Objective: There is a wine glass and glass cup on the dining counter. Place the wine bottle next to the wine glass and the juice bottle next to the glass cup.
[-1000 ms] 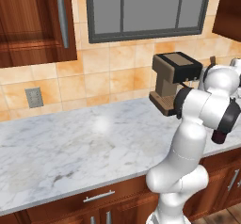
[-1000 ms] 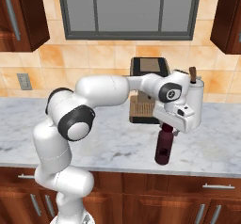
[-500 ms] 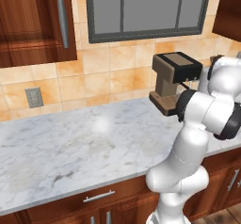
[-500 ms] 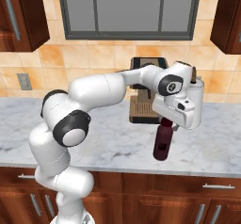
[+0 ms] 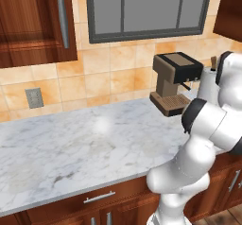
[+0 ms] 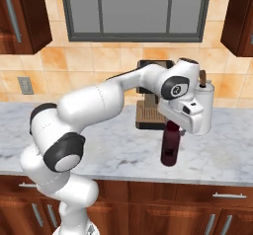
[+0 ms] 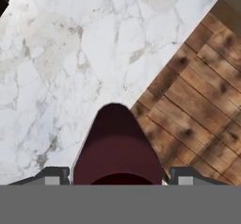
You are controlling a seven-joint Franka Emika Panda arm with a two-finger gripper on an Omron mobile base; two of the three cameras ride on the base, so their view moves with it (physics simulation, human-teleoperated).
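Jaws grip the juice bottle [image 6: 170, 147] at its upper part, 1 fingertip at 9 o'clock and 1 at 3 o'clock of it in the hand view. Gripper [image 7: 119, 175] carries it upright just above the marble wall counter [image 6: 113, 147], at 5 o'clock of the coffee machine [image 6: 150, 114]. Judging by this, delivery to the glass cup remains, and the wine bottle's whole step too.

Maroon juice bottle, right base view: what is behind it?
Behind the stubby maroon juice bottle stands a brown coffee machine on the marble counter; the white arm covers its upper part.
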